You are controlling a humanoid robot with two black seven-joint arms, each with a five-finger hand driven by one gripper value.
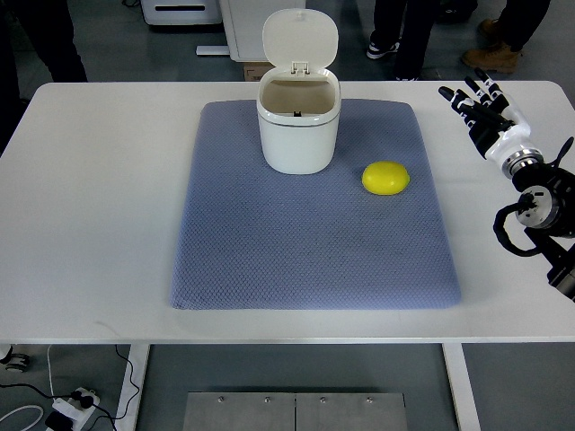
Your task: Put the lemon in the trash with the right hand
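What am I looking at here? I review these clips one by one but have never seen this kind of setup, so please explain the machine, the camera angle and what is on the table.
There is one picture, taken by a camera looking steeply down from the robot's own side of a white table. The machine is a humanoid robot with two arms; only its right arm shows, entering from the right edge. Its right hand, black and white with fingers spread, hovers over the table's far right part and holds nothing. The left arm is out of view. On the table lies a blue-grey mat. On the mat stand a white trash bin with its lid flipped open, and a yellow lemon just right of it, apart from it. People's legs show beyond the table.
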